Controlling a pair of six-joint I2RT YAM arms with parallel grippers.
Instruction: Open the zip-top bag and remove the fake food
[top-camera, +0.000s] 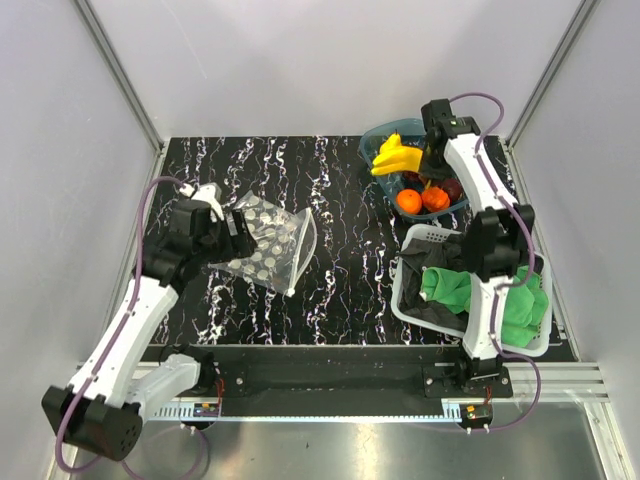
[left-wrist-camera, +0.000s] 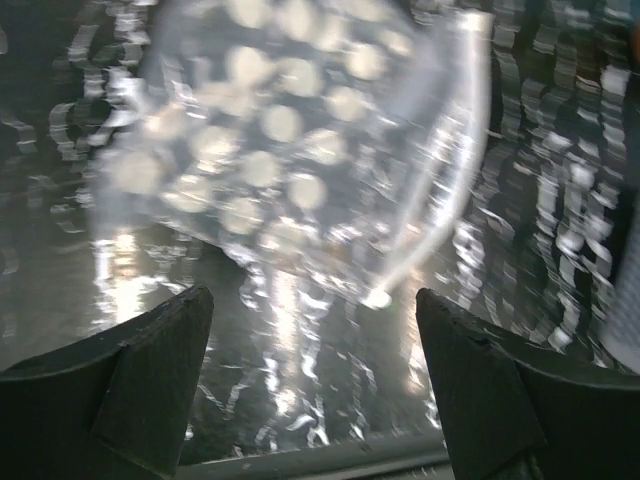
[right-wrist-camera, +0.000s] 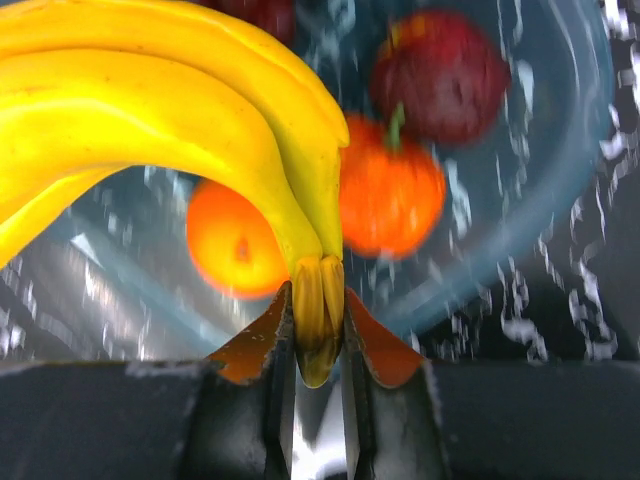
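Left jaws: the left gripper (left-wrist-camera: 312, 298) stands wide open, holding nothing.
Bag: the zip-top bag (top-camera: 272, 245) lies limp on the black table (top-camera: 350, 290), just ahead of the open left fingers, not between them; no fruit shows inside it.
Right jaws: the right gripper (right-wrist-camera: 320, 330) is clamped on the stem of the banana bunch (right-wrist-camera: 150, 120), which hangs above the blue tub (top-camera: 372, 136).
Tub contents: two orange fruits (top-camera: 408, 201) and a dark red fruit (right-wrist-camera: 440, 75) lie inside.
Progress: the job looks nearly finished; by my judgement only setting the bananas down remains.
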